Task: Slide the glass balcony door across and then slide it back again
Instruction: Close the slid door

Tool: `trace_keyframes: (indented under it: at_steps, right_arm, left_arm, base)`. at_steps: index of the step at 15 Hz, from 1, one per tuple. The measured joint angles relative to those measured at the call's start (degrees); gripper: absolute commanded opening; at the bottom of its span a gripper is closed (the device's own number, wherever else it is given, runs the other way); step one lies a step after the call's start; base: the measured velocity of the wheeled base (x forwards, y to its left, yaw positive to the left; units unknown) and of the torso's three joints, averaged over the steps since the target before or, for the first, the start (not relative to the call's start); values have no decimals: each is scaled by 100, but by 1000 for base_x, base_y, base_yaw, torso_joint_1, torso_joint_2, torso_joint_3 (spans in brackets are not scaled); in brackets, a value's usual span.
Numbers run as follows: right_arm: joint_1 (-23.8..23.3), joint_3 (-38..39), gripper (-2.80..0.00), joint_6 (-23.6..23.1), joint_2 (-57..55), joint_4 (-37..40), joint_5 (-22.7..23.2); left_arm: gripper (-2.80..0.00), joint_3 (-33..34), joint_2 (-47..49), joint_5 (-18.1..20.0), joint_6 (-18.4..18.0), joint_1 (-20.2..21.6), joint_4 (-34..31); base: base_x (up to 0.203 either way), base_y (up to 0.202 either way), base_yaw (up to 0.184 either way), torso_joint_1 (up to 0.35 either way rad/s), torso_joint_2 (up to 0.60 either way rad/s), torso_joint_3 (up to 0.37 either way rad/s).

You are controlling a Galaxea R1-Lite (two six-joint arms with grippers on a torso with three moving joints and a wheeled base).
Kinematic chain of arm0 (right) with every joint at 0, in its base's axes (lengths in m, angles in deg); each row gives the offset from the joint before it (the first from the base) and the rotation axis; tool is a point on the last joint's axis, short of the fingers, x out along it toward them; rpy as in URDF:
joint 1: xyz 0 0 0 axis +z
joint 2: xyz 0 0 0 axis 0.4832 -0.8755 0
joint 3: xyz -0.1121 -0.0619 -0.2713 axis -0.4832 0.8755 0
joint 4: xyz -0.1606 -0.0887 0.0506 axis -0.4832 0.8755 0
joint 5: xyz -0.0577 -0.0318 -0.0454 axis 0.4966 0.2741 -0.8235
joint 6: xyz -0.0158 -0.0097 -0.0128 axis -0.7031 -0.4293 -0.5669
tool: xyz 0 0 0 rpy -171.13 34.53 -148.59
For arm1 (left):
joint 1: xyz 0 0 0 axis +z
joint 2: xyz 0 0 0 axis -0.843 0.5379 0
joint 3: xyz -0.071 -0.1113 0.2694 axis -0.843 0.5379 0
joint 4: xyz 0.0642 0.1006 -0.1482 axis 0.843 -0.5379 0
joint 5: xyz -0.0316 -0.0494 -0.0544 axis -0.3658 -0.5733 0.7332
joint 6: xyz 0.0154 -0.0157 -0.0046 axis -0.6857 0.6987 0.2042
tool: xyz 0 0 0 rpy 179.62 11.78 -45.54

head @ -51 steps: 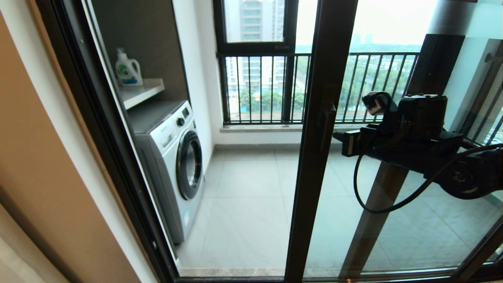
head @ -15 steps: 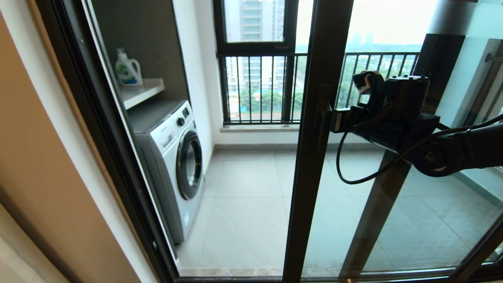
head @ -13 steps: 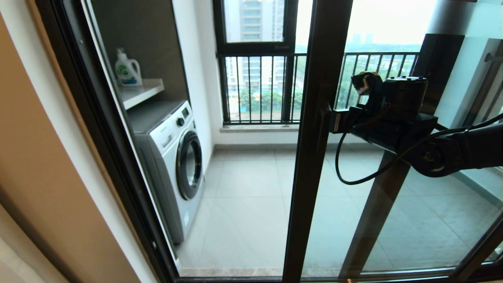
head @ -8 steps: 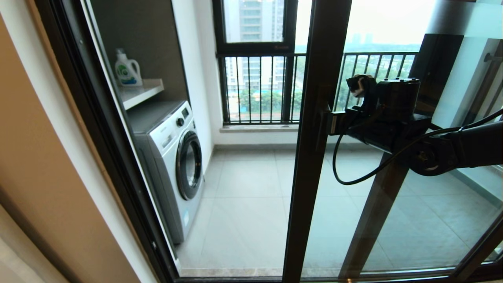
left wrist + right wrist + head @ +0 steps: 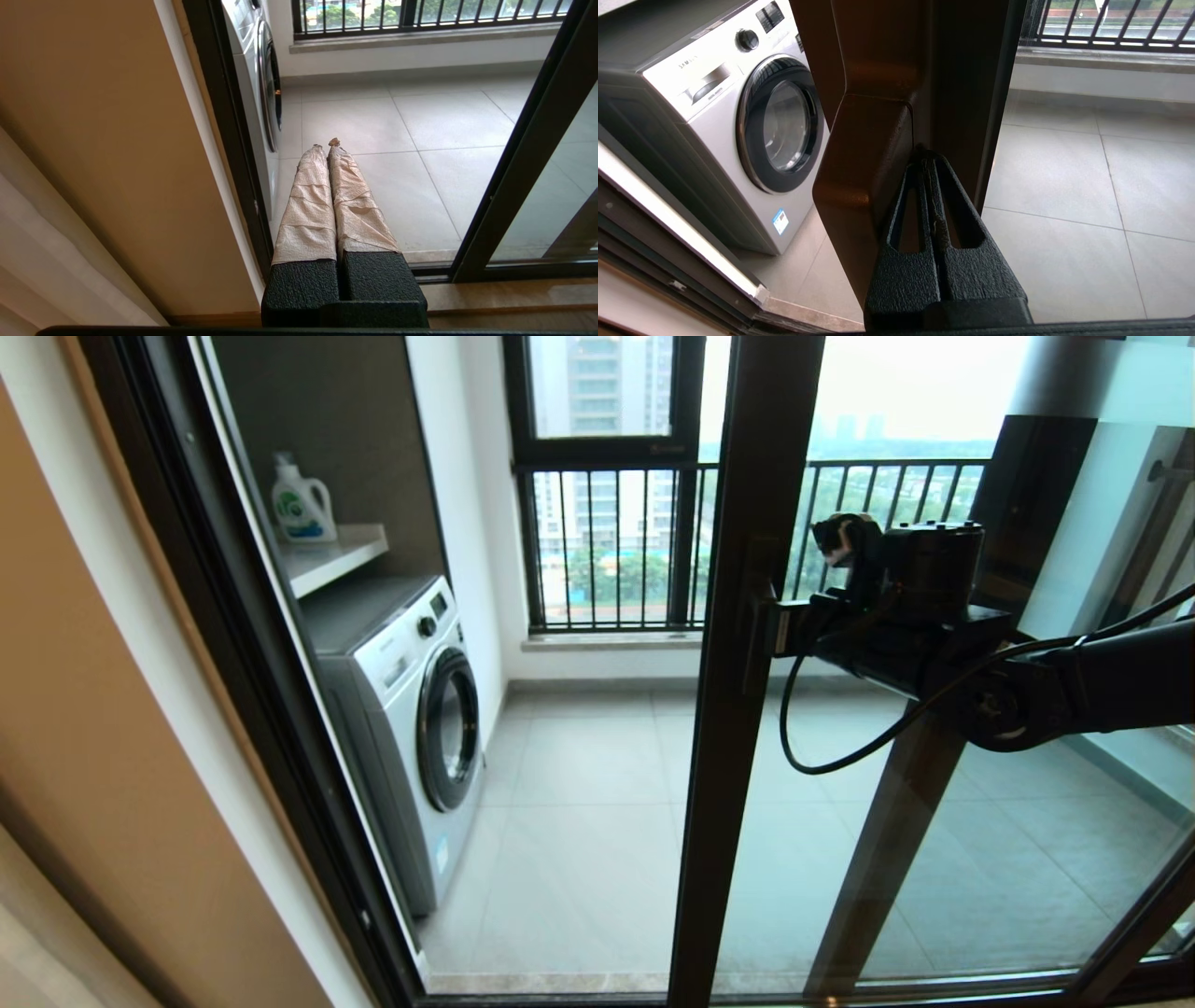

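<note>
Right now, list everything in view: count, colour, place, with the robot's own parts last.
dark brown metal-framed glass balcony door: one, centre, partly slid across the opening.
dark vertical bar handle: one, brown, on the door's frame.
white front-loading washing machine: one, left side of the balcony, under a shelf.
white detergent bottle with green label: one, on the shelf above the washing machine.
black-framed window with thin railing bars: one, far end of the balcony.
grey tiled floor: balcony.
right tool: black, fingers shut, tip pressed in behind the handle.
left tool: tape-wrapped fingers shut, parked low near the door track.
</note>
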Motion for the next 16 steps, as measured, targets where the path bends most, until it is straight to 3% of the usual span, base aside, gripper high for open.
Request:
trace_keyframes:
  at_steps: [16]
  right_arm:
    - [606, -415, -280, -1, -318, -27, 18]
  left_arm:
    - [-280, 0, 0, -2, 0, 0, 0]
  base:
    - [0, 0, 0, 0, 0, 0]
